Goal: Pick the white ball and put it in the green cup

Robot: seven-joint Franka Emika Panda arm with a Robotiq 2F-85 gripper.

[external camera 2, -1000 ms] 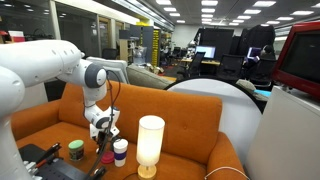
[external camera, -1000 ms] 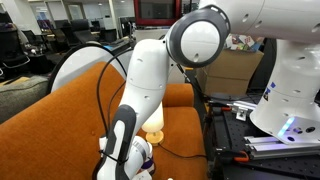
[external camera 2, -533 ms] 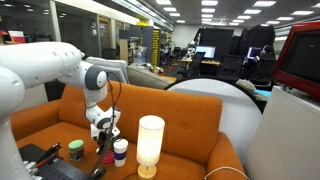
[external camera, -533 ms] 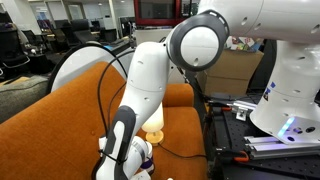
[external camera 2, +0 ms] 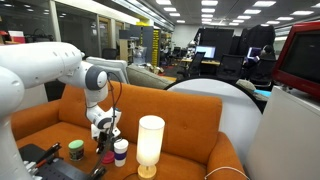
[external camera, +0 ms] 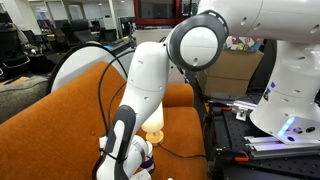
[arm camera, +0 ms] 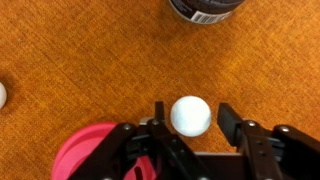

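The white ball (arm camera: 191,115) lies on the orange seat, between the two black fingers of my gripper (arm camera: 192,111). The left finger (arm camera: 158,112) is at the ball's side. A narrow strip of orange shows between the ball and the right finger (arm camera: 228,116), so the jaws are open around the ball. In an exterior view the gripper (external camera 2: 103,138) hangs low over the seat, and the small dark green cup (external camera 2: 75,151) stands a short way off beside it. A dark round container (arm camera: 205,8) at the wrist view's top edge may be that cup; I cannot tell.
A pink-red round object (arm camera: 85,150) sits close by the gripper. A white-and-purple banded cylinder (external camera 2: 120,149) and a tall cream lamp (external camera 2: 150,145) stand on the orange sofa (external camera 2: 190,125). Another small white thing (arm camera: 2,95) lies at the wrist view's left edge. Black equipment (external camera: 235,125) borders the sofa.
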